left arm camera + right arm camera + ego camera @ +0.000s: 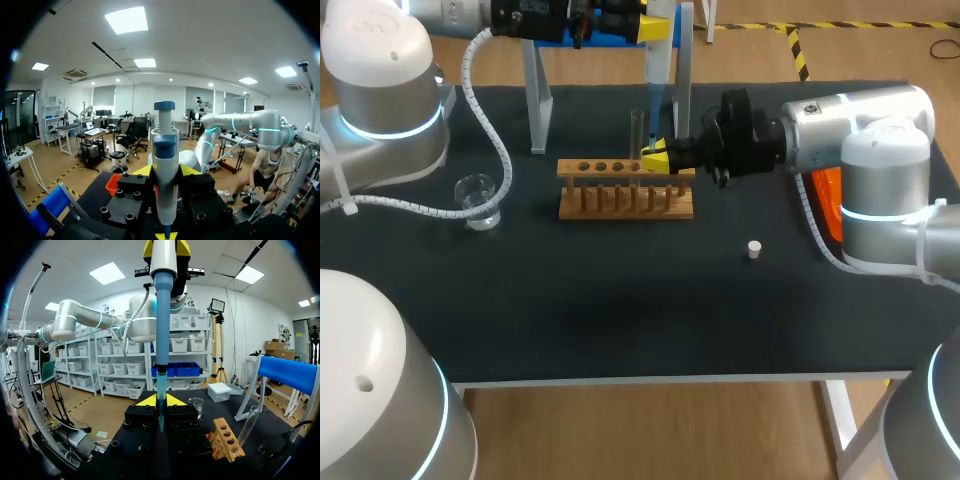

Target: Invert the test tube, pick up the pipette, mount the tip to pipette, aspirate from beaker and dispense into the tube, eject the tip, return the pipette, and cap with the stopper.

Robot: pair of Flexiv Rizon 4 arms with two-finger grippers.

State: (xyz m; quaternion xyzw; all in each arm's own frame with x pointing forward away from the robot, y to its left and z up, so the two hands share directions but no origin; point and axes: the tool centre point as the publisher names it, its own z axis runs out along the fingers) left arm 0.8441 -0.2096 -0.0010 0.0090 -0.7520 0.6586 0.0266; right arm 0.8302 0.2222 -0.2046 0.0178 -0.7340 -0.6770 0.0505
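1. Blue-and-white pipette point(656, 90) hangs upright over the right end of a wooden rack point(625, 195), clamped near its top by the left gripper point(166, 172).
2. Its thin tip point(160, 415) sits between the yellow fingers of the right gripper point(656, 159), pinched from both sides just above the rack.
3. A glass test tube point(637, 130) rises from the rack just beside that gripper.
4. A glass beaker point(478, 197) stands left of the rack.
5. A small white stopper point(753, 249) lies on the black table point(620, 300), right of the rack.

The end effector point(165, 173) grips the upright pipette point(165, 145) from both sides.
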